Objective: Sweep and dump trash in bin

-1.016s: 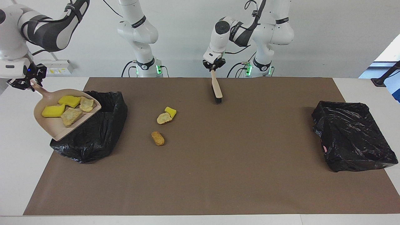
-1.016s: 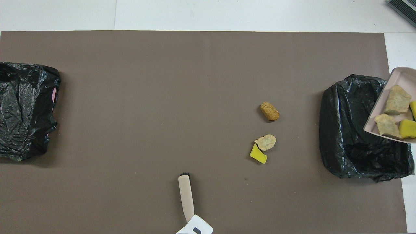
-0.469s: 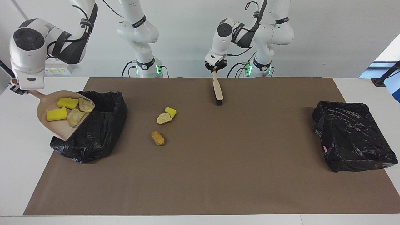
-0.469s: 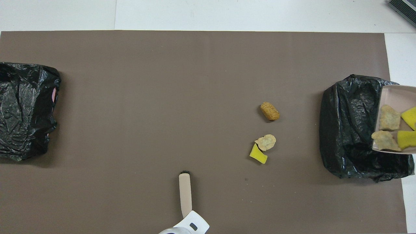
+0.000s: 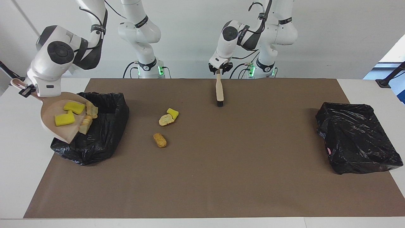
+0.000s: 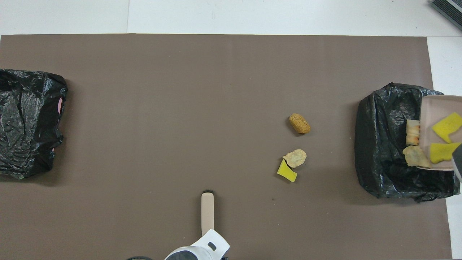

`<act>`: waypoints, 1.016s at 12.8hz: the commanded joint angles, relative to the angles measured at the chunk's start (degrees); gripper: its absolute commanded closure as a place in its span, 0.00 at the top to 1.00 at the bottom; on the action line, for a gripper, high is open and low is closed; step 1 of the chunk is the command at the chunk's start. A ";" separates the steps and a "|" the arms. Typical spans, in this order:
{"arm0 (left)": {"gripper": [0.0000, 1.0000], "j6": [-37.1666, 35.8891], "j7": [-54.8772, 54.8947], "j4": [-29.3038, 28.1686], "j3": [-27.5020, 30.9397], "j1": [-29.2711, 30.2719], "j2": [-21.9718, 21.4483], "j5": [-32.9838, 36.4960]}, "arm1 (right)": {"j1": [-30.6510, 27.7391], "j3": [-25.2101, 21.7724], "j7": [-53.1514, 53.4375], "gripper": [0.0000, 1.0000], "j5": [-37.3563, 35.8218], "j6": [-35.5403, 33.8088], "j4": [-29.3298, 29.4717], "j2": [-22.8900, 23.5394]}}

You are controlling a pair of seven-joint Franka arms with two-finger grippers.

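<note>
Pincers first, reading the tabletop [image 5: 19,177] as a clock dial in the facing view, with twelve at the robots. The right pincer [image 5: 26,90] is up at about ten o'clock, closed on the handle of the beige dustpan [image 5: 60,131]. The dustpan is tilted, its open lip down toward four o'clock and hanging over the open bin [image 5: 104,139], which is lined with a black bag and stands on the brown mat [image 5: 221,174] at the right arm's end.

Part of the trash rides in the pan. Two yellow sponge chunks [image 5: 74,107] [image 5: 65,119] lie on its floor. Two tan bread-like lumps [image 5: 92,109] [image 5: 84,122] are at the very lip, over the bin's mouth.

The left pincer [image 5: 218,72] is at twelve o'clock, over the edge of the mat nearest the robots, at the top of the hand brush [image 5: 219,90]. Whether it grips the handle or stands loose around it I cannot tell. The brush is nearly flat, its dark bristles down on the mat.

The rest of the trash lies on the mat between the brush and the bin. A yellow chunk [image 5: 172,113] touches a tan lump [image 5: 166,119] lying at its seven o'clock. A golden-brown lump [image 5: 159,140] lies apart, at six o'clock from that pair, farther from the robots.

At three o'clock, at the left arm's end, stands a second bin [image 5: 354,139] under crumpled black plastic.
</note>
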 commanded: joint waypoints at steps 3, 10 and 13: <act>1.00 -0.78 7.44 5.33 1.47 5.75 4.52 9.40 | -0.55 -0.01 1.56 0.00 -4.52 -0.37 -1.08 -1.83; 1.00 -4.57 9.56 30.19 25.72 0.32 25.08 39.47 | 1.29 0.25 -7.40 0.00 -7.86 -5.11 6.12 -4.29; 1.00 -4.74 15.42 39.16 31.78 0.41 28.62 41.51 | 2.08 0.52 -6.35 0.00 -8.29 -4.32 4.72 -4.47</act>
